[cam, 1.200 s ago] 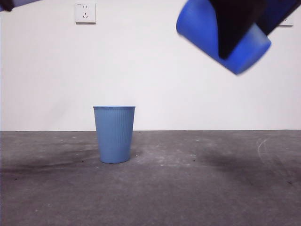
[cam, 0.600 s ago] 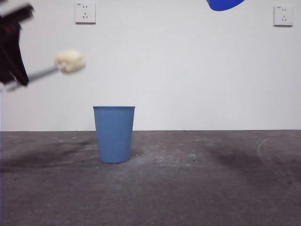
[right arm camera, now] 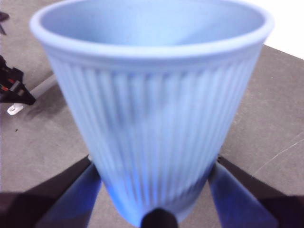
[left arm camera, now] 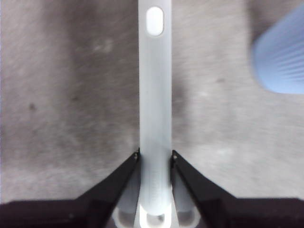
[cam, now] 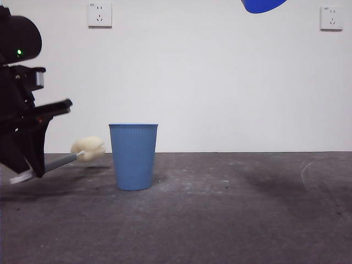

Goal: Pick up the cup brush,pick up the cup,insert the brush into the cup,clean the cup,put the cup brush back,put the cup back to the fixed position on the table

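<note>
Left gripper [left arm camera: 154, 156] jaws clamp the cup brush [cam: 88, 148] low beside the spare cup [cam: 133, 157] — sponge may knock it. Right gripper [right arm camera: 154, 190] jaws seemingly grip the cup [right arm camera: 152, 109].

White wall [cam: 220, 82]; two white power sockets, one upper left [cam: 99, 15], one upper right [cam: 331, 17]

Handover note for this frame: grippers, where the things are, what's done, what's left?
Left gripper: shut on the brush, low over the table, sponge beside the standing cup.
Right gripper: shut on the held cup, high up, only its edge showing at the front view's top.
Done: both picked up.
Left: set the brush down, then put the held cup back on the table.
</note>
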You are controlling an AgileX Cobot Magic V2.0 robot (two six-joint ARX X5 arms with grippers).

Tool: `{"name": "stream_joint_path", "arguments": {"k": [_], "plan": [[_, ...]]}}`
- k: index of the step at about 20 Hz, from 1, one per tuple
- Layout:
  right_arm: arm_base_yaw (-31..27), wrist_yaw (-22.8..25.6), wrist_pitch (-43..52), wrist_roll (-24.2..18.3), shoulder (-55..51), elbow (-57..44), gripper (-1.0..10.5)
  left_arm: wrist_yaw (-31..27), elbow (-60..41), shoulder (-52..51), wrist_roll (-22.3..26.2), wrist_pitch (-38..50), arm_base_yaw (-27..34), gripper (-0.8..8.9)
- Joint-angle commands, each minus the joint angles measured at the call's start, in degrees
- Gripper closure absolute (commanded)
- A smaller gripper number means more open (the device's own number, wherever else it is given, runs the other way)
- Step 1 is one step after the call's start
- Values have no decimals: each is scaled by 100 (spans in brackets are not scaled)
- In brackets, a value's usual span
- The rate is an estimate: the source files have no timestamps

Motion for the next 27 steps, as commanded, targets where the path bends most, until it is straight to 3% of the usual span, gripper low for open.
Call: {"name": "stream_joint_path", "arguments": {"k": [1,16,17,20,27], "plan": [[0,20,76,68,4,9,959,-275,-55,155,-120,44,-74,822],[2,-92,26,66,4,9,959,-697,-55,728,-354,356,-695,802],[2,-94,26,66,4,9,959,-695,-55,726,-356,332,-695,752],[2,-94,26,66,4,9,959,-651,-52,706,-354,184,-691,468],[0,-85,57,66,9,7,959,-662,-11,-411,-4,105,-623,436]]}}
